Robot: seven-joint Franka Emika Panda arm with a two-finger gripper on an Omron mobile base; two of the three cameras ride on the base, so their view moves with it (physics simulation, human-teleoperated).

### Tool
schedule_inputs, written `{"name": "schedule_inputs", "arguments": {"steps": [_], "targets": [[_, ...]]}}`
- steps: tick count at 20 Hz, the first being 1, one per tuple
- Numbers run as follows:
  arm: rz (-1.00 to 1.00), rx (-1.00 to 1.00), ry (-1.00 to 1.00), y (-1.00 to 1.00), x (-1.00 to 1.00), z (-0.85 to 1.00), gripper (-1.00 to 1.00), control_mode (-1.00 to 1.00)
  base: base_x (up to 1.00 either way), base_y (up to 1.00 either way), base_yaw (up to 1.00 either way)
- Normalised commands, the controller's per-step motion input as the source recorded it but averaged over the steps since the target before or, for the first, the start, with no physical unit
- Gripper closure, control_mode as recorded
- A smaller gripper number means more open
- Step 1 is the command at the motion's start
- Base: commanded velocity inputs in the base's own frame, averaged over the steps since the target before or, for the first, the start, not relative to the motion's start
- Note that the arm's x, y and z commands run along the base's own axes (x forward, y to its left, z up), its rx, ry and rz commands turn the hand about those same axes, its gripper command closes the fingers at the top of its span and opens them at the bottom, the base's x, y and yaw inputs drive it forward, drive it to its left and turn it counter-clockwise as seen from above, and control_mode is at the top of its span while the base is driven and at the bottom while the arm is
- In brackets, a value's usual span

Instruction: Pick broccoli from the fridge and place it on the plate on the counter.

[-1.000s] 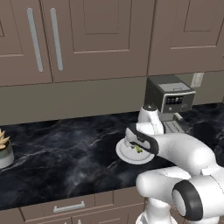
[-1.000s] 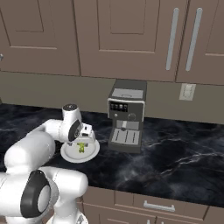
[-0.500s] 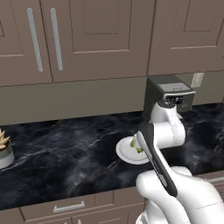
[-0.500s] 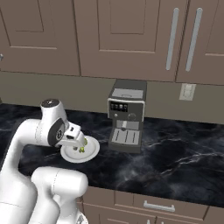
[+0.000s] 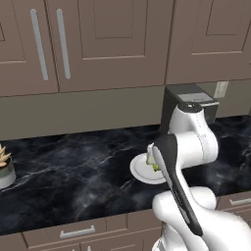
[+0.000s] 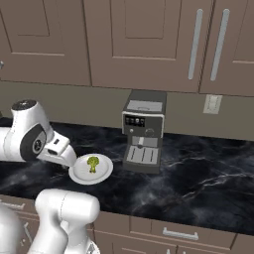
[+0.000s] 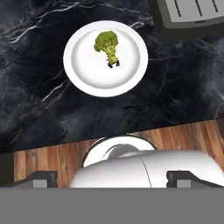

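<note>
The broccoli (image 7: 107,45) lies on its side on the plate (image 7: 83,65), near the middle in the hand view, head pointing to eleven and stem to five. The plate sits on the counter (image 6: 198,183), just beside the coffee machine (image 6: 144,130), which stands at its three o'clock in the right base view. The gripper (image 7: 113,178) hangs off to the side of the plate, holding nothing, its fingertips (image 7: 40,178) set wide apart. A potted plant (image 5: 5,166) stands at the counter's far nine o'clock end.
</note>
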Motion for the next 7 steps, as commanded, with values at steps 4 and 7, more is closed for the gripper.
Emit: {"name": "schedule_inputs", "arguments": {"steps": [4, 7], "targets": [[0.0, 0.02, -0.09, 0.21, -0.24, 0.0, -1.0, -1.0, 0.0, 0.0, 0.0], [0.03, 0.03, -0.13, 0.13, -0.31, 0.0, -1.0, -1.0, 0.0, 0.0, 0.0]]}}
